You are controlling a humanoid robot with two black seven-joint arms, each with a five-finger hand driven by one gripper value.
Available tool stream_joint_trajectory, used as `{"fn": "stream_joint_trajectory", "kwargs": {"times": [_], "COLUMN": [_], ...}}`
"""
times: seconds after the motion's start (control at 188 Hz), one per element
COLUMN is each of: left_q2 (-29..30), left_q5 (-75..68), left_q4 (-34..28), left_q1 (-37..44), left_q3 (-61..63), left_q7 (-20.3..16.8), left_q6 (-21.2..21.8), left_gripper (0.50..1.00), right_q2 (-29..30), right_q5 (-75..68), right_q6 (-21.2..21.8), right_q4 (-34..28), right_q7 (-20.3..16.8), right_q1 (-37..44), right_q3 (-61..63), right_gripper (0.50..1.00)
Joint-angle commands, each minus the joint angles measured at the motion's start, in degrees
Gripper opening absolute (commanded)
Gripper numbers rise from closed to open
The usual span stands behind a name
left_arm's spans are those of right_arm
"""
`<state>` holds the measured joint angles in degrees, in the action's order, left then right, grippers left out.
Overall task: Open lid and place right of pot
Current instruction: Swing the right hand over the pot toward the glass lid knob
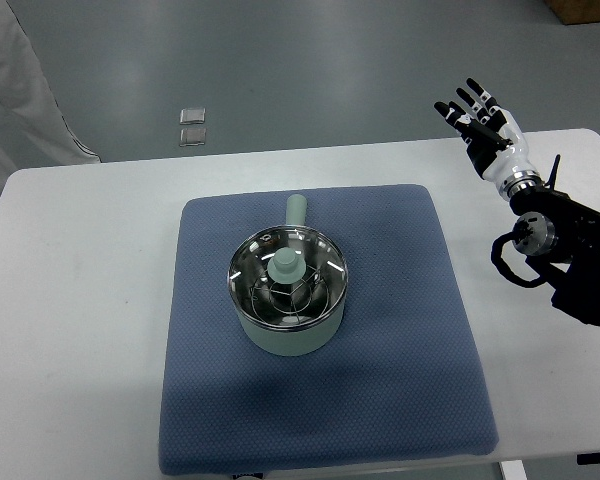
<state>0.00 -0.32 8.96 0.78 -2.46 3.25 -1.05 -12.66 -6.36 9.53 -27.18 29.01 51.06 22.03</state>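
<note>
Hovering right of the pot (288,320), right hand (485,130) spreads its fingers (470,100), empty.

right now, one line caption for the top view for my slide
Lidded pot sits on a blue mat while the right robot hand, fingers spread, hovers over the table's far right edge.

Readable text: none
Pot (288,300) and lid (286,272): no label or brand legible
Bench (80,300): no markings
</note>
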Motion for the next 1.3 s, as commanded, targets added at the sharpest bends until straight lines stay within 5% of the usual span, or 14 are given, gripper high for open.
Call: {"fn": "stream_joint_trajectory", "kwargs": {"times": [0.0, 0.378, 0.586, 0.916, 1.295], "left_q2": [0.0, 0.0, 0.0, 0.0, 0.0], "left_q5": [0.0, 0.0, 0.0, 0.0, 0.0], "left_q4": [0.0, 0.0, 0.0, 0.0, 0.0], "left_q1": [0.0, 0.0, 0.0, 0.0, 0.0], "left_q3": [0.0, 0.0, 0.0, 0.0, 0.0], "left_q7": [0.0, 0.0, 0.0, 0.0, 0.0], "left_q6": [0.0, 0.1, 0.0, 0.0, 0.0], "left_gripper": [1.000, 1.000, 1.000, 1.000, 1.000], "right_q2": [-1.0, -8.1, -12.6, -10.4, -1.4], "right_q5": [4.8, 38.5, 64.3, 88.4, 105.5], "right_q6": [0.0, 2.8, 11.6, 25.4, 22.7], "right_q4": [-0.9, -9.8, -22.2, -32.4, -33.5], "right_q7": [0.1, 1.7, 3.2, 5.9, 5.8], "right_q1": [0.6, 5.8, 14.8, 28.0, 33.6], "right_q3": [0.0, -0.4, -0.8, -3.2, -14.7], "right_gripper": [0.930, 0.930, 0.928, 0.928, 0.917]}}
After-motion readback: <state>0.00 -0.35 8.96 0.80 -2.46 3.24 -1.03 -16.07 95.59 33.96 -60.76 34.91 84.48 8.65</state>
